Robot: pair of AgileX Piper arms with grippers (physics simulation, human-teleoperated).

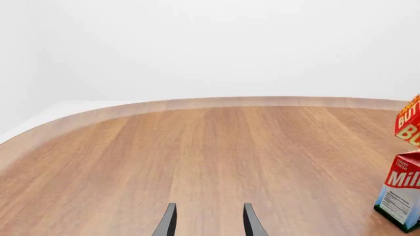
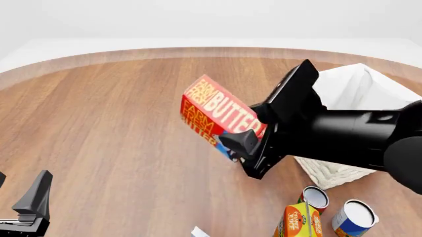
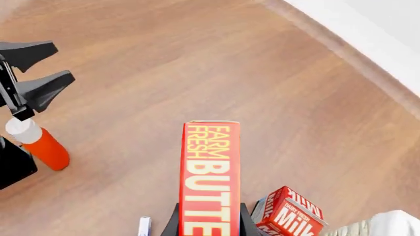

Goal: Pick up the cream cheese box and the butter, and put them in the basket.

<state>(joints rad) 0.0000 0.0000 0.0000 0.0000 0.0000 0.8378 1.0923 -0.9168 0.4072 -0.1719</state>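
The butter [image 2: 221, 114], a red oblong box with white lettering, hangs tilted above the table with my right gripper [image 2: 238, 137] shut on its lower end. In the right wrist view the butter [image 3: 210, 172] stands between the two fingers [image 3: 172, 225]. The wicker basket [image 2: 333, 173] with its white lining sits to the right, partly behind the right arm. Only a white corner of the cream cheese box [image 2: 199, 232] shows at the front edge, also seen as a sliver of the box [image 3: 144, 227]. My left gripper [image 2: 19, 191] is open at the front left, holding nothing; its fingertips [image 1: 169, 221] point over bare wood.
A red milk carton [image 3: 288, 216] stands just beside the butter, also visible as the carton [image 1: 402, 191]. Two white-topped cans [image 2: 315, 197] [image 2: 353, 217] and an orange carton [image 2: 298, 222] stand in front of the basket. An orange bottle [image 3: 41, 146] stands near the left arm.
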